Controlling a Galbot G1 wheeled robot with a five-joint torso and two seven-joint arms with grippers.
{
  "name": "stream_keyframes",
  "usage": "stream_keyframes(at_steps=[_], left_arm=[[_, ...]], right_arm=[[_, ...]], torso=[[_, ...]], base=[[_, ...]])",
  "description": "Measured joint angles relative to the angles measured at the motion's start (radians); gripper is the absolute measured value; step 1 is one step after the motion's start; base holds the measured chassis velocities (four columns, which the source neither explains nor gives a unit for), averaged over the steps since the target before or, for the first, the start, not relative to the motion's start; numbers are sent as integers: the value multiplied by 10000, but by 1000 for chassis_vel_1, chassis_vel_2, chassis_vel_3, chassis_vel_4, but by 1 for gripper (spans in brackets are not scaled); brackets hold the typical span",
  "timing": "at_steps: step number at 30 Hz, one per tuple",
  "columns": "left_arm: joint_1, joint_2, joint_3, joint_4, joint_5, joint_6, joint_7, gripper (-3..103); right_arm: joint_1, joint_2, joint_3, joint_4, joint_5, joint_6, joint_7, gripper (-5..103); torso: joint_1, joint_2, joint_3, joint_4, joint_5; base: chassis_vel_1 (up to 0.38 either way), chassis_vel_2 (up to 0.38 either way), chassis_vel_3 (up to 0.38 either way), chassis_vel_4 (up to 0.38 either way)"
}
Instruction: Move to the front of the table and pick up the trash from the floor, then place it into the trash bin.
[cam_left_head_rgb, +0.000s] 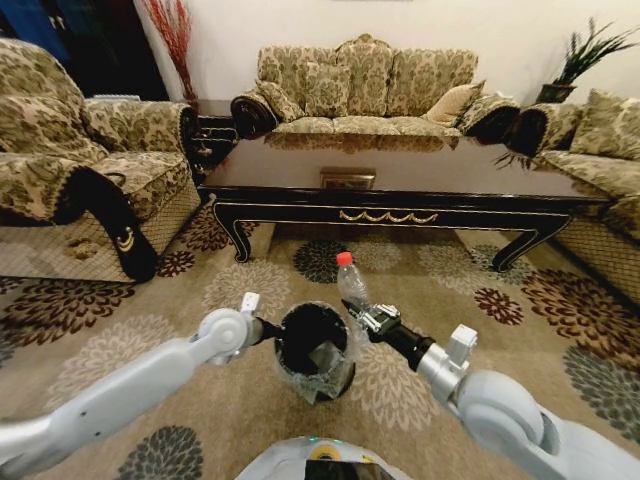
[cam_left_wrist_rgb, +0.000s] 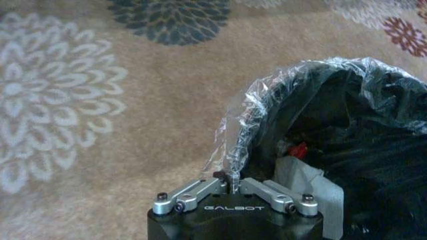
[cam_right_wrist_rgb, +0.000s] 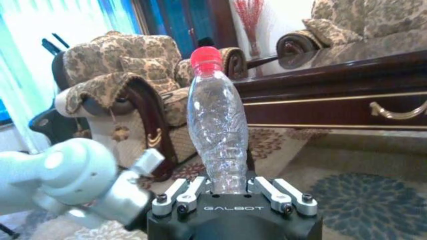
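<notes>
Step in hand: judged as the drop-off; the bottle is lifted off the carpet (cam_left_head_rgb: 250, 400) and not yet in the bin.
Bottle: clear plastic bottle (cam_left_head_rgb: 351, 285) with red cap, upright, just beside the bin's rim, in front of the dark-wood table (cam_left_head_rgb: 400, 175).
Right gripper (cam_left_head_rgb: 368, 317): fingers clamped on the bottle's lower part.
Left gripper (cam_left_wrist_rgb: 230, 186): fingers pinched together on the liner bag (cam_left_wrist_rgb: 233, 130) at the black trash bin (cam_left_head_rgb: 312, 345) rim.
Next move calls for: bringing the bottle over the bin mouth, then parting the right fingers.
</notes>
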Motion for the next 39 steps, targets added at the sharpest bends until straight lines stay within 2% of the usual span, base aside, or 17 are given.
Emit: stream_keyframes(at_steps=[2, 5, 10, 23, 25, 27, 31, 33, 35, 37, 38, 39], left_arm=[[-540, -372, 567, 127, -218, 1, -281, 0], [-811, -618, 861, 141, -361, 0, -419, 0], [-966, -721, 1114, -22, -481, 1, -550, 0], [-392, -559, 799, -239, -423, 4, -697, 0], [-230, -486, 667, -289, -289, 4, -698, 0], [-191, -482, 624, -296, -253, 4, -701, 0], [-71, -478, 501, -346, -222, 3, -704, 0], [-44, -462, 475, -366, -222, 4, -703, 0], [18, -440, 417, -381, -200, 3, -704, 0], [48, -441, 382, -381, -183, 4, -705, 0], [77, -445, 340, -381, -173, 4, -705, 0], [99, -448, 312, -381, -169, 3, -705, 0]], right_arm=[[10, 122, -115, -13, 32, 10, -13, 24], [-33, 182, -143, -81, 26, 10, -33, 24], [-113, 361, -163, -274, -23, -17, -32, 24], [-228, 391, -189, -328, -135, -186, -128, 24], [-274, 388, -169, -221, -80, -245, -139, 38], [-276, 393, -169, -215, -80, -255, -148, 38], [-319, 384, -171, -253, -149, -227, -238, 60], [-334, 372, -164, -251, -159, -223, -243, 60], [-346, 371, -157, -228, -164, -219, -250, 71], [-350, 372, -156, -220, -165, -219, -254, 71], [-366, 377, -155, -216, -166, -219, -273, 82], [-380, 380, -154, -214, -167, -219, -281, 87]], torso=[[0, 0, 0, -3, 1], [0, 0, 0, -5, 0], [0, 0, 0, -2, 1], [0, 0, -1, -1, -2], [0, 0, -2, -1, -2], [0, 0, -2, -1, -3], [0, 0, -1, -2, -2], [0, 0, -2, -2, -3], [0, 0, -1, -2, -2], [0, 0, -1, -2, -2], [0, 0, -1, -1, -3], [0, 0, -1, -1, -3]], base=[[0, 0, 0, 0], [0, 0, 0, 0], [0, 0, 0, 0], [0, 0, 0, 0], [0, 0, 0, 0], [0, 0, 0, 0], [0, 0, 0, 0], [0, 0, 0, 0], [0, 0, 0, 0], [0, 0, 0, 0], [0, 0, 0, 0], [0, 0, 0, 0]])
